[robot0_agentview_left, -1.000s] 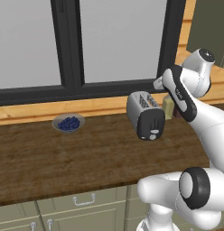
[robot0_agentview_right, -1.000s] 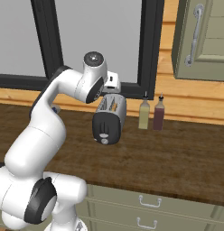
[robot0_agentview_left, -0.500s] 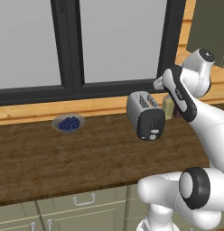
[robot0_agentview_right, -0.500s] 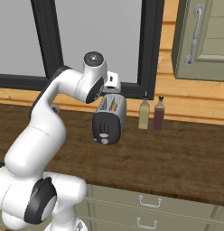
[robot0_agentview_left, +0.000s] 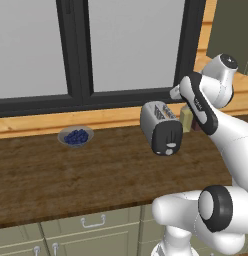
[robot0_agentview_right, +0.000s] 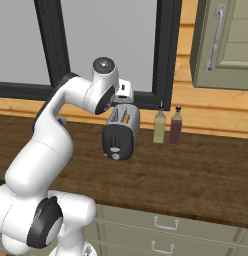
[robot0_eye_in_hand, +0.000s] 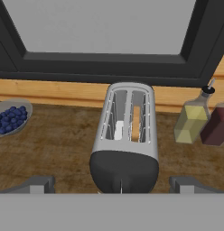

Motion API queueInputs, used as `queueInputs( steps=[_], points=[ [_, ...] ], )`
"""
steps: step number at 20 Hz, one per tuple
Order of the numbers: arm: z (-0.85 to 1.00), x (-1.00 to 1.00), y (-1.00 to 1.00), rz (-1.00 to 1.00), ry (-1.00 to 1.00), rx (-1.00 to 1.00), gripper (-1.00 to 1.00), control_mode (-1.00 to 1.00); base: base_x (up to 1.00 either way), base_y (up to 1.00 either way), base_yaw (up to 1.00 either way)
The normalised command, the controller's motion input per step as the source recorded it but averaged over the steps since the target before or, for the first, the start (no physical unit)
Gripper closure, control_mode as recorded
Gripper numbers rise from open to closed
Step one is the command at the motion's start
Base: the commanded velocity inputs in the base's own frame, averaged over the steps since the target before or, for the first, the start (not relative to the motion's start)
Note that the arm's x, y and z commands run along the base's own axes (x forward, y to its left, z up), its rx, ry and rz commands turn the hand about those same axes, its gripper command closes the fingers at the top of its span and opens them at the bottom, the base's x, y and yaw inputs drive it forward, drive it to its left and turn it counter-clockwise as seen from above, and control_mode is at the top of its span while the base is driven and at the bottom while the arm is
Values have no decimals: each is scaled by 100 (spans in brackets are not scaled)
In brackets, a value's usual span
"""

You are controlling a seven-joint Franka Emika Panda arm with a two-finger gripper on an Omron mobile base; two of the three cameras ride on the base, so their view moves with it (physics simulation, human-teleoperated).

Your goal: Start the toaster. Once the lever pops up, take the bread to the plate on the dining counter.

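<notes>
There is one toaster (robot0_eye_in_hand: 126, 135) with two slots, and one bread (robot0_eye_in_hand: 136, 122) slice stands in the right slot. Two bottles are on the worktop (robot0_agentview_left: 71, 175): one pale yellow bottle (robot0_eye_in_hand: 191, 118) and one dark red bottle (robot0_eye_in_hand: 216, 124). One bowl (robot0_agentview_left: 75, 137) holds blueberries.

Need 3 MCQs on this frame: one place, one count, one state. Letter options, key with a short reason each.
1. Where does the bowl of blueberries sit?
A. by the window, left of the toaster
B. on top of the toaster
C. between the two bottles

2. How many bottles stand beside the toaster?
A. none
B. two
C. four

3. How does the gripper stand?
A. shut on the bread
B. shut on a bottle
C. open, holding nothing

Key:
1 A: the left base view shows it left of the toaster.
2 B: a yellowish bottle and a dark red bottle.
3 C: the fingertips sit far apart in the hand view; the bread is in its slot.
</notes>
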Motion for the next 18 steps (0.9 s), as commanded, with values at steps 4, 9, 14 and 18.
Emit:
queueInputs(
  steps=[4,9,14,18],
  points=[
    [0,0,0,0,0,0,-100,-100,0,0,0],
    [0,0,0,0,0,0,-100,-100,0,0,0],
    [0,0,0,0,0,0,-100,-100,0,0,0],
    [0,0,0,0,0,0,-100,-100,0,0,0]
  ],
)
